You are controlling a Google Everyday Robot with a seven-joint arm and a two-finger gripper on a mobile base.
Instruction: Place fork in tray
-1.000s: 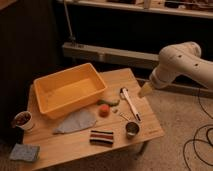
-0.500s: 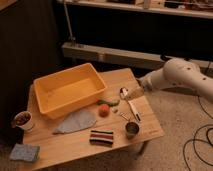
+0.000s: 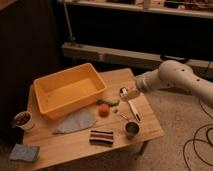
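Note:
The tray is a large yellow-orange tub on the back left of the wooden table. Nothing shows inside it. A thin, small utensil that looks like the fork lies flat on the table's right side, between an orange-red ball and a white-handled utensil. My gripper, at the end of the white arm reaching in from the right, hovers well above the table just behind these utensils and right of the tray. It holds nothing that I can make out.
A green item and the orange-red ball lie in front of the tray. A grey-blue cloth, a striped block, a metal cup, a small white cup and a blue sponge sit nearer the front.
The arm has swung left, bringing the gripper from beyond the table's right edge to over the utensils. Objects on the table have not moved.

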